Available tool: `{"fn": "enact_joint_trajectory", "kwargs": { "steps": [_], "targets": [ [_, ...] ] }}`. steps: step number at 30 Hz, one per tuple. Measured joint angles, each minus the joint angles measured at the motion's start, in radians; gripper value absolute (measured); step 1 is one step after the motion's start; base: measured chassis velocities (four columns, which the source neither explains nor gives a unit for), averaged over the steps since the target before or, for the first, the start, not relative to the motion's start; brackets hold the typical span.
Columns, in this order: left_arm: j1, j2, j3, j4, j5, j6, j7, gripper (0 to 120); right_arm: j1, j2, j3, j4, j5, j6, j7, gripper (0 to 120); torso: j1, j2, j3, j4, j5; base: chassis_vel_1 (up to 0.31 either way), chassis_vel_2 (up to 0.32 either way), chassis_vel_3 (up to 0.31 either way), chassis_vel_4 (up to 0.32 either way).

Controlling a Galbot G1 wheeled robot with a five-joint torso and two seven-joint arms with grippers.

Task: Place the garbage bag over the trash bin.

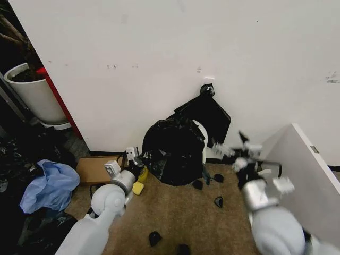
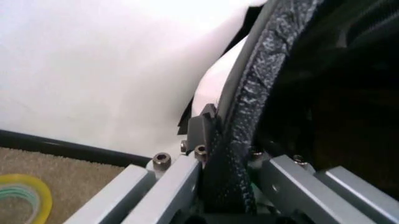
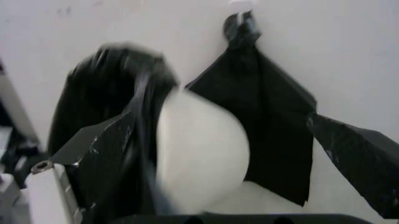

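The bag (image 1: 172, 151) is over the bin (image 1: 201, 139), which stands on the carpet against the white wall (image 1: 159, 64). The glossy black plastic covers the bin's top and its left side and hangs down nearly to the floor. On the right side a strip of the cream bin is uncovered; my right wrist view shows this bare side (image 3: 199, 158) well, with the bag (image 3: 112, 121) draped beside it. So I judge the bag is partly on and not yet spread evenly around the rim.

My left gripper (image 1: 136, 161) is low at the bag's left edge, touching it. In the left wrist view the black plastic is pinched between the fingers, so I am clenched on it. I think it is there to keep that side down.

My right gripper (image 1: 240, 154) is in the air to the right of the bin, near but not touching. It is blurred, but it is open.

Behind the bin a flat matte bag (image 1: 207, 114) hangs from a hook (image 1: 208, 81) on the wall. It is a different bag, and I should not catch it. Small black scraps (image 1: 219, 201) lie on the carpet (image 1: 186, 223) in front. A tape roll (image 1: 139, 183) is by my left arm, a cardboard box (image 1: 95, 169) beside it, a blue cloth (image 1: 50, 183) further left, and a plant pot (image 1: 34, 93) in the far corner.
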Motion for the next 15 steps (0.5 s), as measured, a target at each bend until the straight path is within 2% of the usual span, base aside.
{"fn": "enact_joint_trajectory", "kwargs": {
  "steps": [4, 9, 15],
  "targets": [
    [-0.022, -0.004, -0.013, 0.010, -0.027, 0.021, -0.017, 0, -0.042, 0.007, -0.025, -0.044, -0.042, 0.050, -0.070, 100, 0.000, 0.000, 0.000, 0.0002, 0.0000, 0.000, 0.000, 0.000, 0.000],
    [-0.014, 0.001, -0.021, 0.002, -0.039, 0.030, -0.024, 0, -0.025, 0.029, -0.047, -0.120, -0.074, 0.072, -0.108, 94, 0.000, 0.000, 0.000, 0.0002, 0.0000, 0.000, 0.000, 0.000, 0.000],
    [0.020, 0.012, -0.034, -0.039, -0.046, 0.029, -0.027, 0, -0.002, 0.036, -0.049, -0.224, -0.095, 0.103, -0.170, 68, 0.000, 0.000, 0.000, 0.0004, 0.0002, 0.000, 0.000, 0.000, 0.000]
  ]
}}
